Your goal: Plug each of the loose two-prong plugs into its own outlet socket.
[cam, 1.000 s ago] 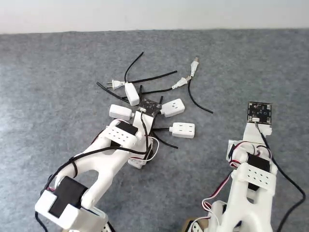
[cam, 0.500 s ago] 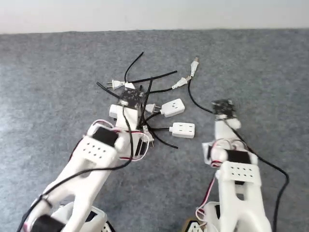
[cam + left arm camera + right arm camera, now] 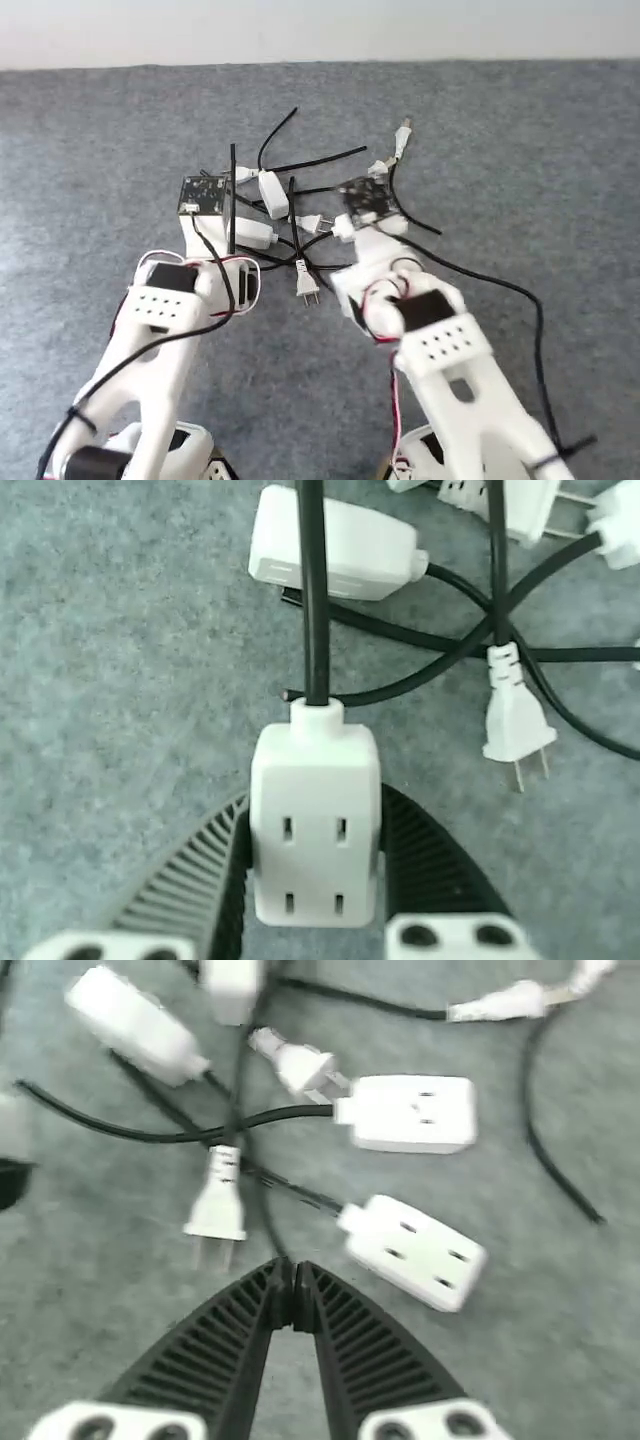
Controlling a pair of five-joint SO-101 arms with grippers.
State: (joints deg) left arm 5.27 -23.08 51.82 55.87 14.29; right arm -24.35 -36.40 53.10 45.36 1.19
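Over the last second both my arms have swung leftward. My left arm [image 3: 165, 320] has backed out of the middle of the tangle to its left edge. My right arm [image 3: 430, 335] has come in from the far right and now hangs over the two sockets that lay bare before. From above, a black cord [image 3: 233, 185] runs straight beside my left wrist. A loose plug [image 3: 307, 285] lies on the grey carpet [image 3: 90, 150] between my arms, prongs toward me.

In my left wrist view, my left gripper [image 3: 314, 810] is clamped on a white socket block [image 3: 315, 765], a finger on each flank and its slots facing the camera. Its cord leads away over a second block [image 3: 335, 545]. The loose plug [image 3: 515, 715] lies off to one side, apart from it.

In my right wrist view, my right gripper [image 3: 293, 1285] is clenched on nothing, its tip near the loose plug [image 3: 218, 1210] and the near socket [image 3: 415, 1250]. The far socket [image 3: 405, 1110] lies beyond, with another plug [image 3: 295, 1065] just beside its cord end.

I judge that one half of a pairing is secured, and I see no plug seated anywhere yet. My right fingers must open before they can take that plug.
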